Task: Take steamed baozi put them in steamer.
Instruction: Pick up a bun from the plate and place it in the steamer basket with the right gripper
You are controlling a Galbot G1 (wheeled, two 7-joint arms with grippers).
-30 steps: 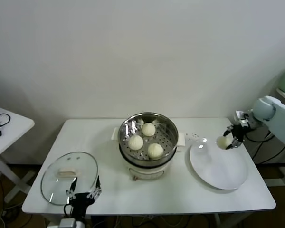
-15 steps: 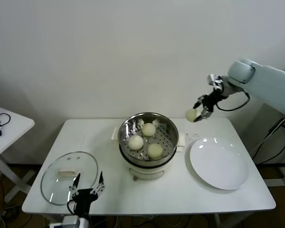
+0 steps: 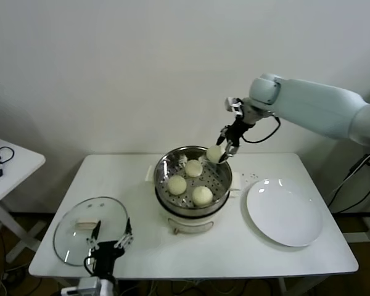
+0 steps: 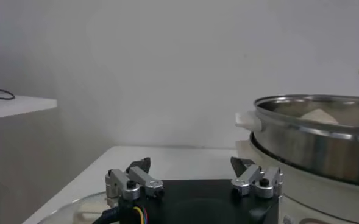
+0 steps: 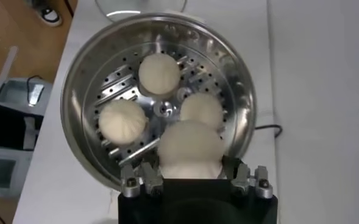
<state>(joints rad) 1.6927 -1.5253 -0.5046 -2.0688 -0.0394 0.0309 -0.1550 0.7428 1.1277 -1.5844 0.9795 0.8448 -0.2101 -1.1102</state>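
The steel steamer [image 3: 172, 165] stands mid-table on its cream base, and three steamed baozi lie in it [image 3: 193, 168] [image 3: 176, 184] [image 3: 201, 195]. My right gripper [image 3: 220, 150] hovers over the steamer's back right rim, shut on another baozi [image 3: 214, 155]. The right wrist view looks straight down: the held baozi [image 5: 190, 149] sits between the fingers of the right gripper [image 5: 191, 171], above the perforated steamer [image 5: 81, 79] and its buns. My left gripper [image 3: 110, 237] waits open at the table's front left, seen as open in the left wrist view [image 4: 191, 164].
A round glass lid [image 3: 80, 228] lies at the front left, below and to the left of the left gripper. A flat white plate [image 3: 285, 213] lies bare to the right of the steamer. A small side table [image 3: 12, 163] stands off to the left.
My right gripper has carried the baozi from over the plate up and leftward, and now holds it above the steamer's back right rim. The left arm has barely shifted.
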